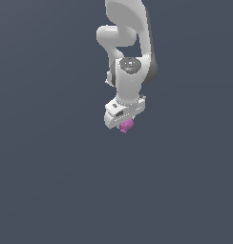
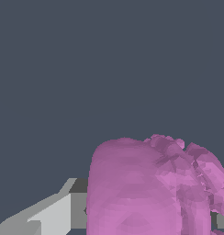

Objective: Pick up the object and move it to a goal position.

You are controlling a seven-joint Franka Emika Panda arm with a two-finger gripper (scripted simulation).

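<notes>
1. Pink lumpy blob (image 1: 126, 125) sits directly under the white gripper (image 1: 124, 123), filling the lower right of the wrist view (image 2: 150, 188); jaws apparently clamped on it.
2. Judged step: carrying; next move calls for steady travel toward the goal, unseen here.

object (image 1: 126, 125) under gripper (image 1: 123, 123) (touching) | fingers apparently flank it

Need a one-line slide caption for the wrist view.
Wrist view: pink lumpy object fills the foreground beside a grey gripper finger.
</notes>
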